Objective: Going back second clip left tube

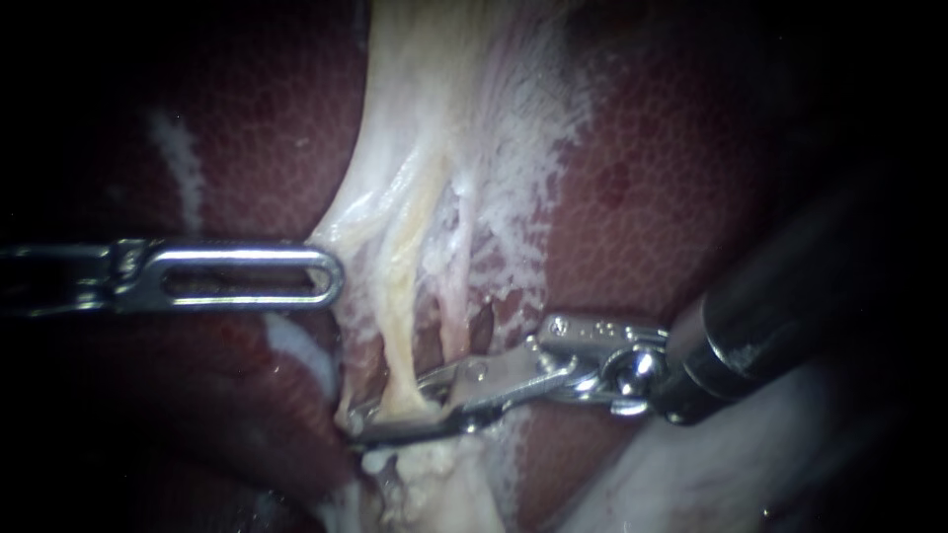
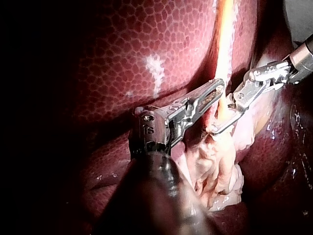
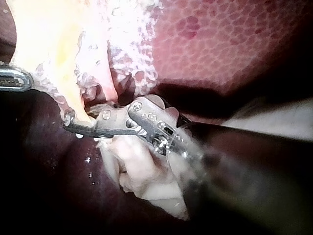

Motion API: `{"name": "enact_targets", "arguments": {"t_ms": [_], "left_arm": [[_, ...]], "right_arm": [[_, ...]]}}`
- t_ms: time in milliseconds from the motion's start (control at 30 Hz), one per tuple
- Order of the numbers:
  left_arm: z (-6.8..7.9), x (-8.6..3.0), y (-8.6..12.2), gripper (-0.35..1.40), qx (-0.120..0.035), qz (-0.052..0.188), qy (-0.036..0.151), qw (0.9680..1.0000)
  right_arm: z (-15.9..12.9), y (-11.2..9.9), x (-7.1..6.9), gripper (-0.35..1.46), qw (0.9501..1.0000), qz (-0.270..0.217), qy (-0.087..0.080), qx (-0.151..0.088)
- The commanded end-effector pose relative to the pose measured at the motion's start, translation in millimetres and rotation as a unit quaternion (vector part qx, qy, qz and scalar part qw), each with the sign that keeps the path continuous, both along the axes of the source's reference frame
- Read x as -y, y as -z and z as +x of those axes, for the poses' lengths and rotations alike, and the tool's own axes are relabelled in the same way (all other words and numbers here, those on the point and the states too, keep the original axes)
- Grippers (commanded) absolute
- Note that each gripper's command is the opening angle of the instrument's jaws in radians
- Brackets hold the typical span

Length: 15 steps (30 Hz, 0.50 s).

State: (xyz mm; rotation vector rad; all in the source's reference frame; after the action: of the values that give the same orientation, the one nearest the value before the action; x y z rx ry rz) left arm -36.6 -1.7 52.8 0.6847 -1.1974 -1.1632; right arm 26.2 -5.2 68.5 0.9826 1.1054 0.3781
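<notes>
The left tube [image 1: 403, 341] is a yellowish strand running down from pale tissue between lobes of the liver [image 1: 652, 197]. My right instrument [image 1: 390, 407] comes in from the right, and its slim jaws stand open with the tube passing through the gap; the right wrist view shows that gap [image 3: 80, 116]. My left instrument [image 1: 331, 276] comes in from the left. Its slotted jaws lie together on the edge of the pale membrane [image 1: 341, 222], which is drawn towards them. I can make out no clip on the tube.
Frothy white tissue [image 1: 513, 197] covers the liver to the right of the tube. A lump of pale fatty tissue [image 2: 220, 166] lies below the right instrument's jaws. Dark liver [image 1: 247, 395] lies under the left instrument.
</notes>
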Motion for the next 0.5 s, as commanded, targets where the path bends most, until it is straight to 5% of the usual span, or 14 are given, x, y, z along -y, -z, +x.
{"name": "enact_targets", "arguments": {"t_ms": [33, 267, 367, 500], "left_arm": [[0.0, 0.0, 0.0, -0.35, 0.000, 0.000, 0.000, 1.0000], [0.0, 0.1, 0.0, -0.35, 0.000, 0.000, 0.000, 1.0000], [0.0, 0.1, 0.0, -0.35, 0.000, 0.000, 0.000, 1.0000], [0.0, 0.1, 0.0, -0.35, 0.000, 0.000, 0.000, 1.0000]], "right_arm": [[0.0, 0.0, 0.0, -0.35, 1.0000, 0.000, 0.000, 0.000], [0.1, 0.1, 0.1, -0.35, 1.0000, 0.000, 0.000, 0.000], [0.2, 0.2, 0.0, -0.03, 1.0000, 0.004, 0.001, 0.001], [0.5, 0.5, -0.5, 0.36, 0.9982, -0.055, 0.000, -0.025]]}}
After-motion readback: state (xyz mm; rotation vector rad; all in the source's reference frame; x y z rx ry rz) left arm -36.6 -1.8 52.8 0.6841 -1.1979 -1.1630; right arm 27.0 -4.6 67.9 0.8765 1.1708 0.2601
